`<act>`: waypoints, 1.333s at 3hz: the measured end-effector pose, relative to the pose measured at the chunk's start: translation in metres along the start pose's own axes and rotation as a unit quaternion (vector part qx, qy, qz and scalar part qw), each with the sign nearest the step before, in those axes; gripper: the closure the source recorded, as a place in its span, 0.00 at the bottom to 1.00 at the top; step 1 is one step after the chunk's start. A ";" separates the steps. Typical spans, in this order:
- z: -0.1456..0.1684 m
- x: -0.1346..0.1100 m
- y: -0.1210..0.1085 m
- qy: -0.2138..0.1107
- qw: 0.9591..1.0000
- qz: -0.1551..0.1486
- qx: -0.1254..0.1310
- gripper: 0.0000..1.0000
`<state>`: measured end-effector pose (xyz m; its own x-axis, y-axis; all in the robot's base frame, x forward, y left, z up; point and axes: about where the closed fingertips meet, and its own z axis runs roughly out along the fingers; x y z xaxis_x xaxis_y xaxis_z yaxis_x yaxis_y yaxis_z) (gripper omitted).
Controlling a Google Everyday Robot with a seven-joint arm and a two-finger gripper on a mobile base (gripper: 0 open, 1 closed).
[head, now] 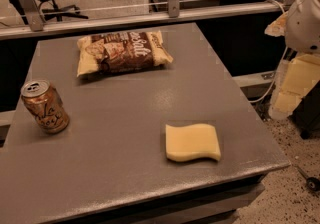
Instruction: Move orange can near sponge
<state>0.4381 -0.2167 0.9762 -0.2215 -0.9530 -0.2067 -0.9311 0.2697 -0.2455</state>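
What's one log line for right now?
orange can: standing, left side | sponge: flat, front right, apart from can | chip bag: at back | gripper: open, at right edge

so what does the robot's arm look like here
A rounded white shell segment of the arm shows, at the top right edge. A thin pale cable hangs beside it. The end effector is in view, open, at the right edge.

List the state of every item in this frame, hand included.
orange can: upright on the left side of the table, well apart from the sponge, nothing holding it.
sponge: lying flat, front right of the table.
chip bag: lying flat, label up, at the far side.
hand: open, in view at the right edge.
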 end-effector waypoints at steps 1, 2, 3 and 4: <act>0.000 0.000 0.000 0.000 1.000 0.000 0.000 0.00; 0.017 -0.027 -0.012 -0.043 0.999 -0.008 -0.002 0.00; 0.054 -0.094 -0.028 -0.128 0.991 -0.027 -0.015 0.00; 0.077 -0.170 -0.040 -0.224 0.973 -0.045 -0.032 0.00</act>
<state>0.5350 -0.0545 0.9478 -0.0024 -0.8127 -0.5826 -0.9602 0.1646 -0.2258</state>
